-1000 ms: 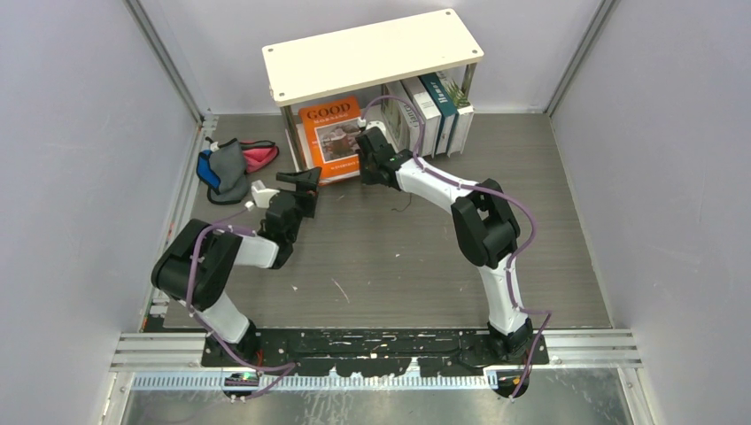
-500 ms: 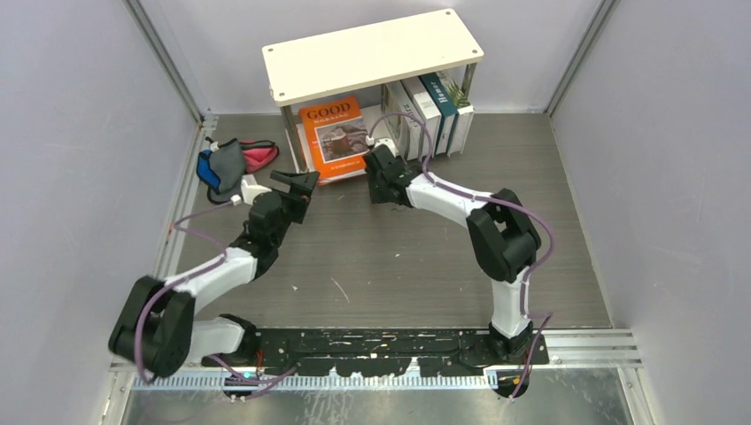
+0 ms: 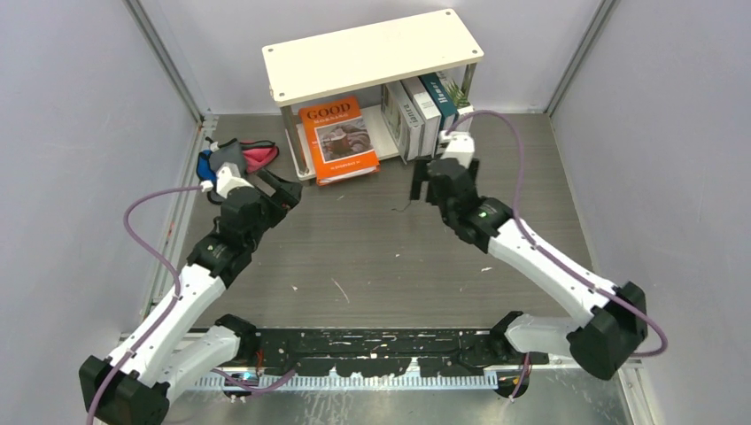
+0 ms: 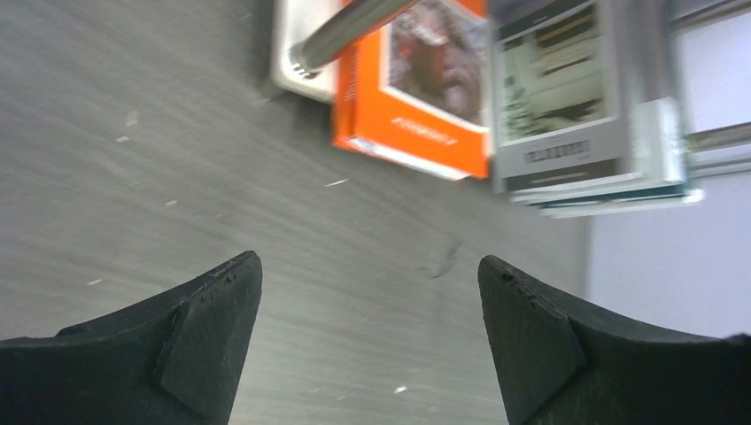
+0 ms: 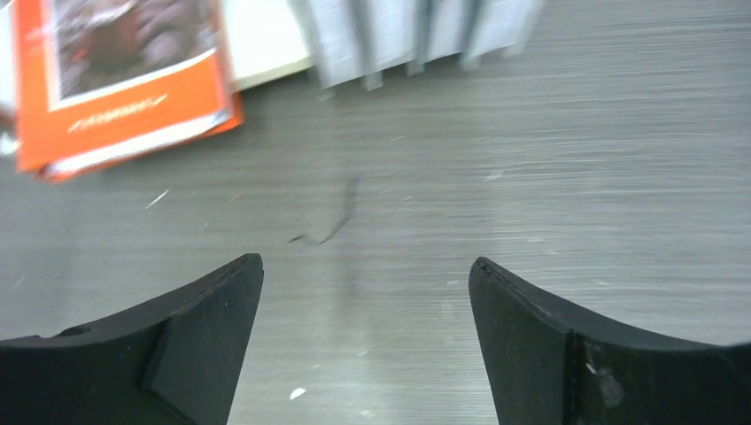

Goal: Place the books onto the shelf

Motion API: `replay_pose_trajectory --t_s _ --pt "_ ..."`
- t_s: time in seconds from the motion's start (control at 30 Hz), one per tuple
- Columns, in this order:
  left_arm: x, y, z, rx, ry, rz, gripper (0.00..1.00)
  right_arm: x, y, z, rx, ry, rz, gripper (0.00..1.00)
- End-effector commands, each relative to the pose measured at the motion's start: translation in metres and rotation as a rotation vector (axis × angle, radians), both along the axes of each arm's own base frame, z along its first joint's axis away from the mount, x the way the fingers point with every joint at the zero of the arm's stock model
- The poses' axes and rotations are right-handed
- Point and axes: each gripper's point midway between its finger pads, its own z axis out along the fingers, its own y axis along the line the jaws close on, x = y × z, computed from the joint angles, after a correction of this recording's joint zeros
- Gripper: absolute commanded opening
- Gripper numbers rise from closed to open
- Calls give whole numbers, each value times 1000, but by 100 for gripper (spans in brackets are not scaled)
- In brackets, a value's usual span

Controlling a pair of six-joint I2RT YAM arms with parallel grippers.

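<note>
The shelf (image 3: 372, 51) stands at the back of the table, its cream top board on silver posts. The orange "GOOD MORNING" book (image 3: 337, 140) leans in the left of its lower tier, its bottom edge sticking out onto the table. Several other books (image 3: 427, 113) stand upright at the right end, the teal one (image 3: 440, 104) among them. My right gripper (image 3: 440, 174) hovers open and empty in front of those books, apart from them. My left gripper (image 3: 283, 190) is open and empty, left of the orange book (image 4: 416, 97). In the right wrist view the orange book (image 5: 124, 80) lies far left of my gripper (image 5: 365, 260).
A blue, grey and pink cloth bundle (image 3: 232, 160) lies on the table left of the shelf, close behind the left arm. A silver post (image 4: 350, 31) of the shelf shows in the left wrist view. Grey walls close in the table on three sides.
My right gripper has opened and drawn back to the right. My left arm has swung left, away from the shelf. The orange book stays leaning in the lower tier.
</note>
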Motion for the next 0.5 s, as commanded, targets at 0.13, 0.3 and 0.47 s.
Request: replay_pose_trajectory --t_s 0.13,0.3,0.47 --pt "-6 42 -38 338 151 79 92 3 -160 29 -25 -59 -421 96" --pt "2 59 -36 489 101 112 93 -2 -233 27 -44 -60 -618 100" --pt "4 85 -30 649 84 190 99 -5 -266 26 -88 -84 -761 100"
